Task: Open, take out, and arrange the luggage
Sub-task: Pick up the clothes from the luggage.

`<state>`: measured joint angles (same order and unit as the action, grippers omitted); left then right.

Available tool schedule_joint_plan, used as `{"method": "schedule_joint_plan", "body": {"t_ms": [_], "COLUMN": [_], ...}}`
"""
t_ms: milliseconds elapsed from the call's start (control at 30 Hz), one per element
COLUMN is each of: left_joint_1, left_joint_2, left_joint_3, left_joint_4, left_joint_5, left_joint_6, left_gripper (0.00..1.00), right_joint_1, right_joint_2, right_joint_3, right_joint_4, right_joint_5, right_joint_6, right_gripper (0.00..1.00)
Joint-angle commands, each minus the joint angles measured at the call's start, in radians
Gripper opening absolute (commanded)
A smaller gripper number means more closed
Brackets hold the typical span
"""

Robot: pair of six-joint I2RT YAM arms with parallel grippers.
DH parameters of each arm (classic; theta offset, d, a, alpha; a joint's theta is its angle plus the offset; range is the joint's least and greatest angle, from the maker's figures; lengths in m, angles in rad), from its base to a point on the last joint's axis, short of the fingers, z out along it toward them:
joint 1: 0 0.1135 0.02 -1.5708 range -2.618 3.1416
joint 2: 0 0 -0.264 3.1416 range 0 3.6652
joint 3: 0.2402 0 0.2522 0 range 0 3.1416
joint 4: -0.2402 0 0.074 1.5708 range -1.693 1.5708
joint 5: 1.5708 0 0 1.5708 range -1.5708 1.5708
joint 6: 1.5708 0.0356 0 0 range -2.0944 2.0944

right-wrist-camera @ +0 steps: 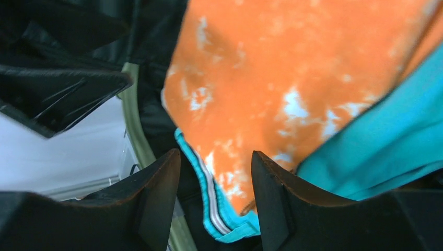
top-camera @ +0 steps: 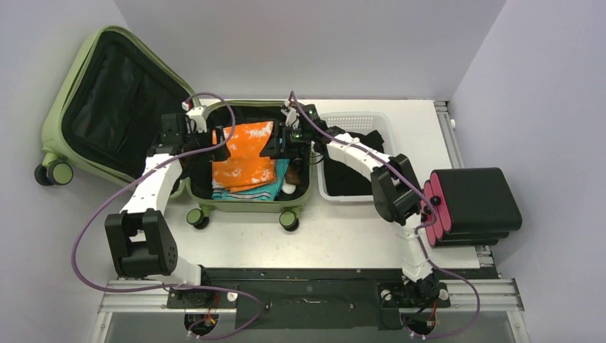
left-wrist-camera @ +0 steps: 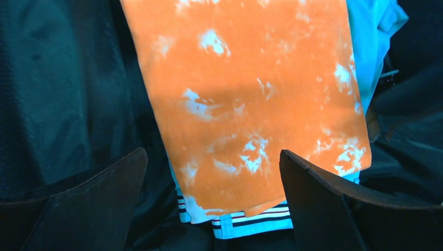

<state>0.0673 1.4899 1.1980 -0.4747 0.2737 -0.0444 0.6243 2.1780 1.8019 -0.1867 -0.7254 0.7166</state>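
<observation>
Right tool (right-wrist-camera: 215,157) near luggage (right-wrist-camera: 137,130) rim, unseen by left wrist

Olive-green luggage (top-camera: 114,107), open
Far-left on the counter (top-camera: 343,236); black-lined lid tilts up past the left edge, wheels face the near edge.

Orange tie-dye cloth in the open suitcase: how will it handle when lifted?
Likely floppy: the orange cloth lies flat and folded, so it should drape and unfold from a pinch. Probably light, being thin fabric. It rests on a teal garment, which may drag along.
</observation>
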Motion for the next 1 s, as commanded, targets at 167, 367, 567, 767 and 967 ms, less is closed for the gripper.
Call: {"method": "schedule_joint_plan", "body": {"t_ms": [167,367,567,767,967], "left_joint_1": [-0.008,-0.024,-0.041,-0.046,-0.046], "left_joint_2": [0.064,0.140,0.202,0.212,0.196], "left_joint_3": [-0.034,-0.027,-0.017,-0.026,-0.060], "left_joint_4": [0.077,0.075,0.066,0.062,0.082], "left_joint_5": [0.086,0.072,0.065,0.065,0.062], "left_joint_6": [0.024,0.035,0.040,0.039,0.039], "left_gripper": [0.96,0.96,0.96,0.96,0.96], "right_joint_1": [-0.022,-0.044,-0.043,-0.028,-0.010], "right_joint_2": [0.104,0.100,0.084,0.134,0.151], "right_joint_3": [0.088,0.068,0.064,0.070,0.060], "right_joint_4": [-0.091,-0.129,-0.114,-0.061,0.042], "right_joint_5": [0.086,0.098,0.082,0.045,-0.011], "right_joint_6": [0.048,0.037,0.056,0.120,0.204], "right_gripper": [0.48,0.48,0.49,0.49,0.49]}}
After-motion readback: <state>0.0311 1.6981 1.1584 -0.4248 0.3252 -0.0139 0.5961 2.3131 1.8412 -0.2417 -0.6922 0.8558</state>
